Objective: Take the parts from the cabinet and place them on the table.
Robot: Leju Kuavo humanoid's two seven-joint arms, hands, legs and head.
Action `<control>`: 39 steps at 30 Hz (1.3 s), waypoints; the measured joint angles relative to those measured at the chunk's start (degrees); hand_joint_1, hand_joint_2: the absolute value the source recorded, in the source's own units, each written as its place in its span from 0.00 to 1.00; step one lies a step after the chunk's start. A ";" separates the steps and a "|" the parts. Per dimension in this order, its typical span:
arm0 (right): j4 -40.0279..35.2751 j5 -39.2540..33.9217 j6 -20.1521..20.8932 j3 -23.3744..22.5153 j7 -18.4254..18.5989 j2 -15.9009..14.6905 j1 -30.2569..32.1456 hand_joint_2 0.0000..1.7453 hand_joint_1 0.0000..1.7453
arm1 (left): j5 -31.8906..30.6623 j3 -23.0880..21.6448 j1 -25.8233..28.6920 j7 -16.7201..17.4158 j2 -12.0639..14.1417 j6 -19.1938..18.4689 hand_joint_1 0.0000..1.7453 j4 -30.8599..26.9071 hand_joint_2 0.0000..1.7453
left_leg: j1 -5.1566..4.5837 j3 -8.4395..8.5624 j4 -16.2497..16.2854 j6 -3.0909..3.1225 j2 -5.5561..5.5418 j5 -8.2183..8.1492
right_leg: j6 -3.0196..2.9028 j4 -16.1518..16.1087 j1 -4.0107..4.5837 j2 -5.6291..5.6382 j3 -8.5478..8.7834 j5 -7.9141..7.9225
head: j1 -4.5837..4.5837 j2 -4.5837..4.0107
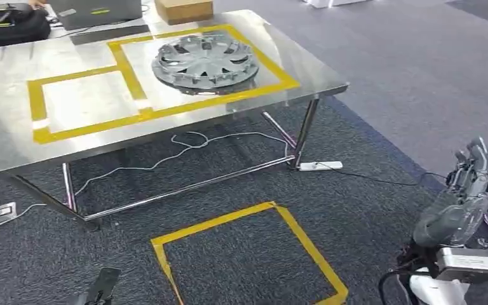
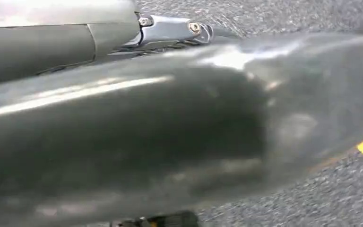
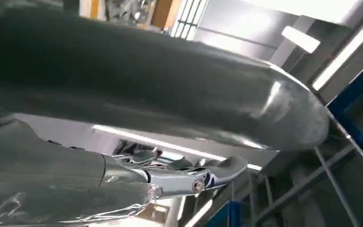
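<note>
Right robot hand (image 1: 460, 206) raised, grip state unclear; hubcap (image 1: 204, 61) on table (image 1: 13, 146).

head: high, down onto table (image 1: 13, 149) | left wrist: close, floorward | right wrist: close, ceilingward

Even overhead light is washing the head view, glaring softly off the shiny stainless-steel bench (image 1: 13, 136). Both wrist views are blurring badly on close grey surfaces; bright ceiling strip lamps (image 3: 301, 39) are flaring in the right one.
</note>
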 joint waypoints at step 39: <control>-0.31 0.13 0.22 -0.02 0.05 0.11 -0.14 0.00 0.00 | -0.68 -0.07 -0.17 0.66 0.26 0.85 0.00 0.02 0.00 | -0.04 -0.14 1.07 -2.92 4.75 -0.26 | -1.04 -15.24 -1.05 -2.57 8.71 6.09 | -0.46 0.00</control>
